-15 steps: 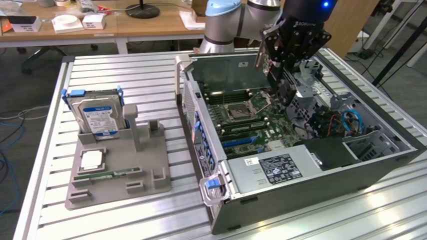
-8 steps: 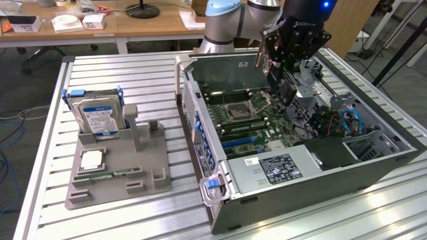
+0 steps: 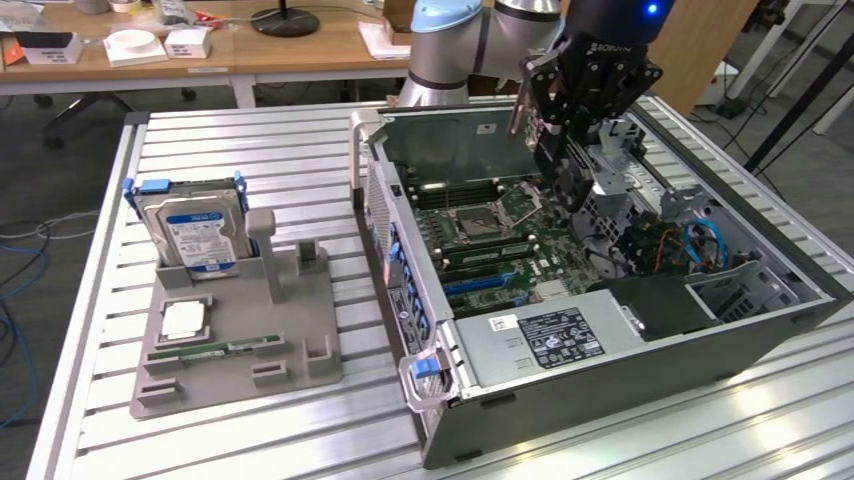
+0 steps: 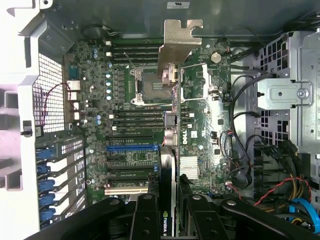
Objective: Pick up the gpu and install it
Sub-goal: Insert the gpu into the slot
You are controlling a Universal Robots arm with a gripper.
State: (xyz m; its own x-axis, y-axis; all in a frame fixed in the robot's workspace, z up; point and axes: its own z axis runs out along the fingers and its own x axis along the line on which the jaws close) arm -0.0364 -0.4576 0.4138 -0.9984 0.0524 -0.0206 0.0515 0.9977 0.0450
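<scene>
Hanging over the far half of the open computer case (image 3: 601,370), your gripper (image 4: 169,212) is clamped on the gpu (image 4: 170,165), one black finger (image 4: 145,215) on each face of the card and the jaws drawn in narrow against it. You hold the card on edge. In the wrist view it shows as a thin dark line running away from the fingers, green NVIDIA lettering close to the grip and the silvery bracket (image 4: 177,45) at the far end. The card is up in the air above the motherboard (image 4: 205,130), not seated in any slot. Seen from the wrist, its edge runs just beside the bare CPU socket (image 4: 144,85), with the blue expansion slot (image 4: 132,148) a little off to one side. Whether the lower edge touches anything you cannot tell from these views. At the exterior view's left, well apart from the case, the grey parts tray (image 3: 234,385) sits on the slatted aluminium table (image 3: 267,140). The hard drive (image 3: 200,235) with its blue-white label stands upright at the tray's far end. The green memory stick (image 3: 220,350) and a square processor chip (image 3: 183,318) lie flat nearer the camera. The grey upright posts (image 3: 274,262) in the tray's middle carry nothing.
</scene>
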